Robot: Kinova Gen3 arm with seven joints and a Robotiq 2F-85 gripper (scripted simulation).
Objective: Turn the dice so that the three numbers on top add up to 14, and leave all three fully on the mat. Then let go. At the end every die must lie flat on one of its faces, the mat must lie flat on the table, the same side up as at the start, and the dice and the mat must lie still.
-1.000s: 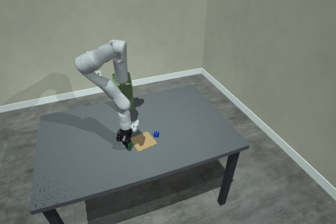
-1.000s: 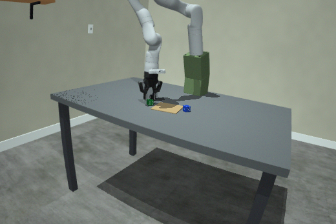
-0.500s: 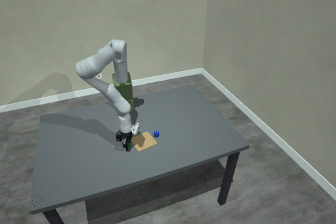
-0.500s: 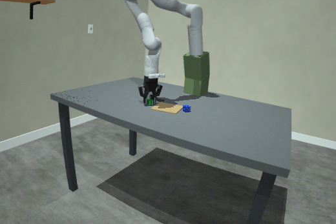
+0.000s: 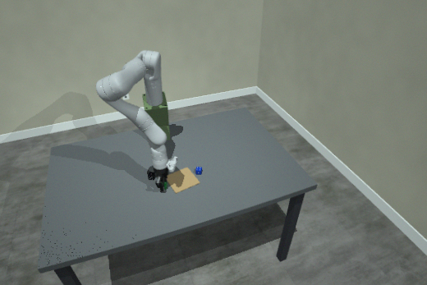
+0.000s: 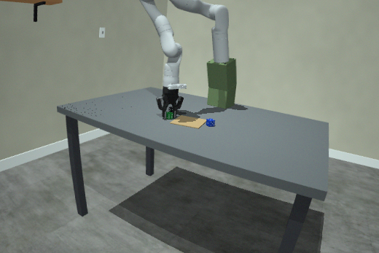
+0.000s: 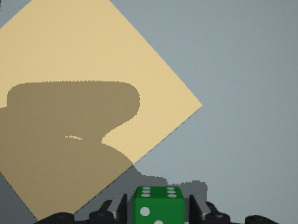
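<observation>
Gripper (image 6: 170, 114) fingers are straddling the green die (image 7: 159, 205) just off the tan mat (image 7: 75, 70), half-spread without clamping it, while the blue die (image 6: 211, 122) is sitting beyond the mat's far side.

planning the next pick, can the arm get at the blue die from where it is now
Probably yes, once free. The blue die sits in the open on the table just off the mat, nothing around it. But the end effector stands around the green die, beside the mat's opposite edge.
</observation>
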